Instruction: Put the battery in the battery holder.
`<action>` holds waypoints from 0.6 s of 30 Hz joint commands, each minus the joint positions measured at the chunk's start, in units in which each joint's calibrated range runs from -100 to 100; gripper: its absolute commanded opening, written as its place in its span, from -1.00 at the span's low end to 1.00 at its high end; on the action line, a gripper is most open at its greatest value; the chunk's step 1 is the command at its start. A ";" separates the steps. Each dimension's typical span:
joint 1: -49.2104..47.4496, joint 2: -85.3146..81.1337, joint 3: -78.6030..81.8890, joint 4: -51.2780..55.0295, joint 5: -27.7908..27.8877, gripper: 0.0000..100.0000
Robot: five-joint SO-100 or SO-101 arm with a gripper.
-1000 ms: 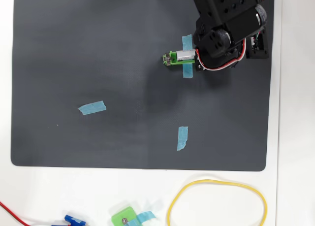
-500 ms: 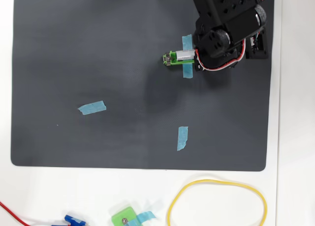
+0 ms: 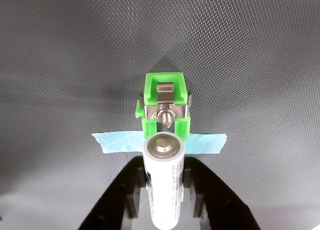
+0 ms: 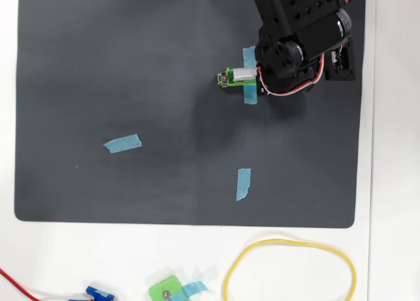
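Observation:
In the wrist view the battery [image 3: 163,185], a white cylinder with a metal end cap, tilts up toward the camera over the green battery holder [image 3: 164,100]. Its metal end sits just short of the holder's metal contact and screw. My gripper [image 3: 165,176] is shut on the battery, with a black finger [image 3: 131,192] on either side. Blue tape [image 3: 117,142] crosses under the holder. In the overhead view the holder [image 4: 229,78] lies on the dark mat at the upper right. The silver battery [image 4: 248,72] shows over it, and the black arm [image 4: 298,32] hides the rest.
Two loose blue tape strips [image 4: 123,143] [image 4: 243,183] lie on the black mat [image 4: 98,65]. On the white table below the mat lie a yellow loop [image 4: 226,278], a squarish green piece [image 4: 164,290], a blue part [image 4: 98,292] and a red wire [image 4: 13,280].
The arm has hardly moved in the overhead view. The holder and tape have not moved.

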 commanded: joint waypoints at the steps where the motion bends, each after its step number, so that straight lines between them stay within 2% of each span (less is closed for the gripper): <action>1: 1.04 -0.22 -1.76 -0.51 -0.23 -1.00; 14: 0.94 -0.30 -1.76 -0.51 -0.23 -1.00; 18: 0.83 -0.56 -1.67 -0.51 -0.23 -0.87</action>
